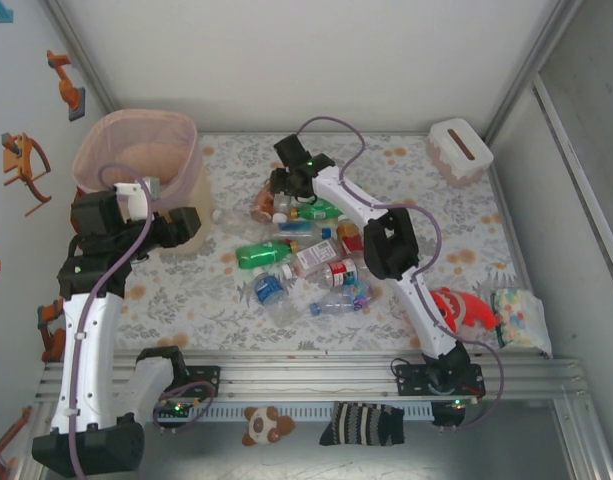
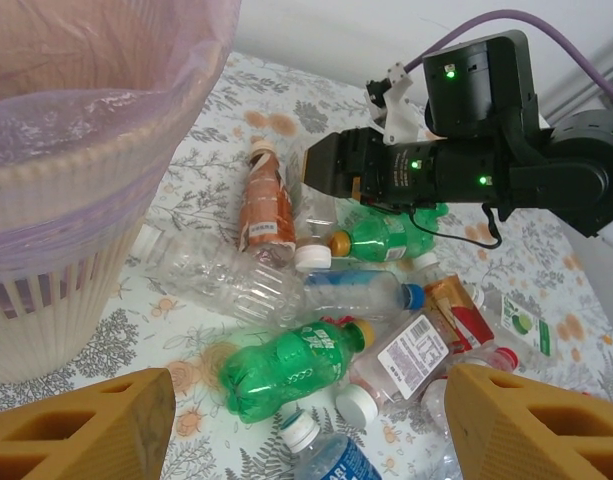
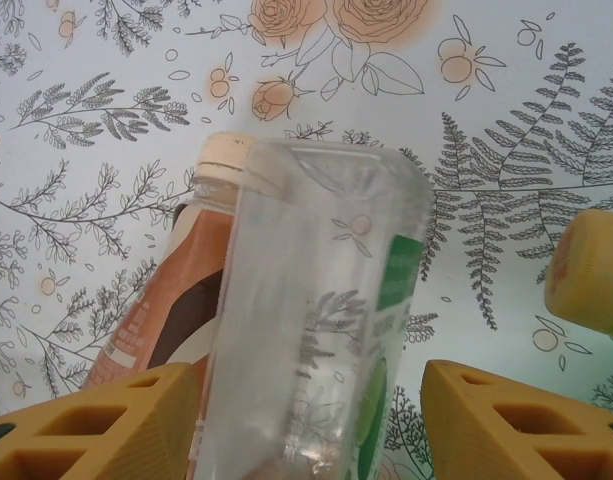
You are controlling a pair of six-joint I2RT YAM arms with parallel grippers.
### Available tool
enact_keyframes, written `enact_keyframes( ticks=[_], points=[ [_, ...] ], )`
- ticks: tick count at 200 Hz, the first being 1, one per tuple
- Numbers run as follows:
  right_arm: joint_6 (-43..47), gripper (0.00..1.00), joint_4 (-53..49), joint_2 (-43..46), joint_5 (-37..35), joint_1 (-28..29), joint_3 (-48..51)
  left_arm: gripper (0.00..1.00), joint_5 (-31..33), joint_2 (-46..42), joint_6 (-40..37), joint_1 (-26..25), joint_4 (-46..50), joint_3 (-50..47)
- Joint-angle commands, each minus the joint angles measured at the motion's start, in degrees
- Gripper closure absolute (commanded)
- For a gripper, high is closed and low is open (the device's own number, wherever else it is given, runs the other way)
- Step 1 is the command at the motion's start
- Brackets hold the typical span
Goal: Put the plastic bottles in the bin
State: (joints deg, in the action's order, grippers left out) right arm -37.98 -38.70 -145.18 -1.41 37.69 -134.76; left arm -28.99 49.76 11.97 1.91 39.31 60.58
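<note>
Clear bottle (image 3: 306, 310) with a green label is seen closest, lengthwise between the fingers of the right gripper (image 3: 308, 385). Jaws are held apart; a sliver of flowered cloth (image 3: 486, 120) is seen between bottle and one finger, so it is not clamped. A brown-labelled bottle (image 3: 156, 300) with a cream cap is laid against it. The other bottles (image 1: 306, 255) are heaped mid-cloth: clear, green, brownish, with blue, white, red and yellow caps. The pale-pink bin (image 1: 136, 116) with slotted sides is stood upright at far left, just beside the heap. The left gripper (image 2: 306, 395) is held next to the bin, fingers spread wide.
</note>
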Motion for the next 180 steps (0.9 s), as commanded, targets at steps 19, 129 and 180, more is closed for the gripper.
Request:
enact_keyframes(
  ticks=[19, 129, 180],
  points=[
    [-1.48, 0.40, 0.83, -2.11, -0.34, 0.19, -1.69, 0.29, -2.21, 0.42, 0.78, -0.15, -1.67, -0.30],
    [-1.57, 0.56, 1.18, 0.94, -3.53, 0.19, -1.48, 0.30, -3.62, 0.90, 2.33, -0.25, -2.86, 0.06],
    [0.04, 0.60, 2.69, 6.91, -6.43, 0.10, -0.18, 0.30, -3.95, -0.16, 3.87, -0.96, -3.67, 0.17]
  ],
)
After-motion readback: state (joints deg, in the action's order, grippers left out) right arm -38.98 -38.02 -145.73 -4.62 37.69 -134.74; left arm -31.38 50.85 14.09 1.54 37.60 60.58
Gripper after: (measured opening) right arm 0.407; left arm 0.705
